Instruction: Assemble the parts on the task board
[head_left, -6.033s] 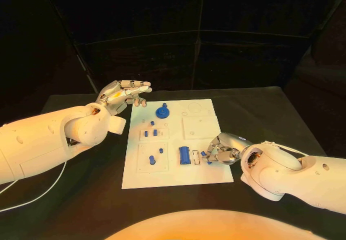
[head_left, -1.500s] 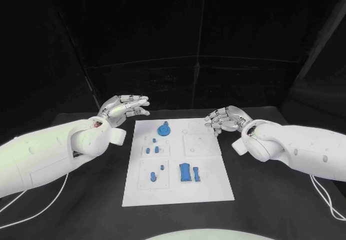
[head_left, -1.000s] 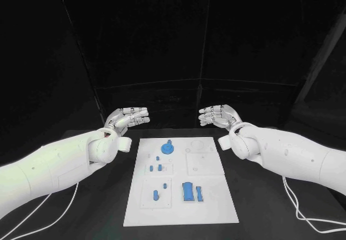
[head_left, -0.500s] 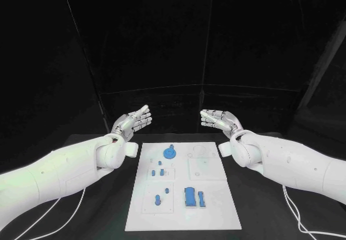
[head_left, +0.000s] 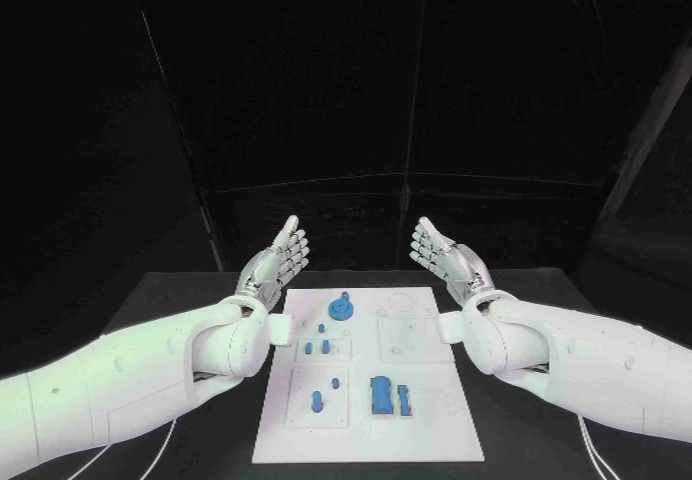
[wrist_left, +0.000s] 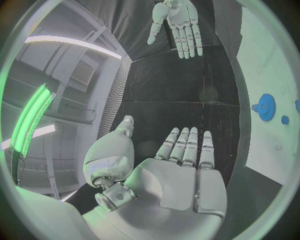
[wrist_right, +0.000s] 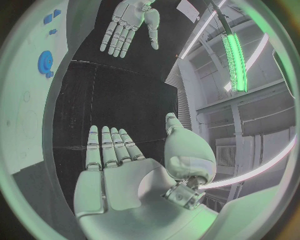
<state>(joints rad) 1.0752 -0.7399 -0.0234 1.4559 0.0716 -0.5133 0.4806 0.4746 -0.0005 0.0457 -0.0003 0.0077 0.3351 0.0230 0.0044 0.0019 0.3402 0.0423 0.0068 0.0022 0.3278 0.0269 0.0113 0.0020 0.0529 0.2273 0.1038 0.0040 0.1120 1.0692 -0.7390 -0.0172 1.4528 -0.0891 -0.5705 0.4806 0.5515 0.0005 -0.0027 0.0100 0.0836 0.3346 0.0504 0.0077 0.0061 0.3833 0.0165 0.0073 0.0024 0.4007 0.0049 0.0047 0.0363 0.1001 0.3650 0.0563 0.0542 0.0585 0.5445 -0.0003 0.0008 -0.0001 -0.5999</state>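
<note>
— Lying where, the task board (head_left: 433, 420) with its blue parts (head_left: 382, 392)?
— Flat, below and between both sets of fingertips, untouched.
— Fingers?
— Left hand (head_left: 278, 259) and right hand (head_left: 440, 257): straight, slightly apart, holding nothing.

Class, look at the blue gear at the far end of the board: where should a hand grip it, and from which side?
Grip the gear by its round rim, probably from above: it lies flat on the board, so only the rim offers opposite sides to pinch. Both hands, left and right, are raised open beyond it.
</note>
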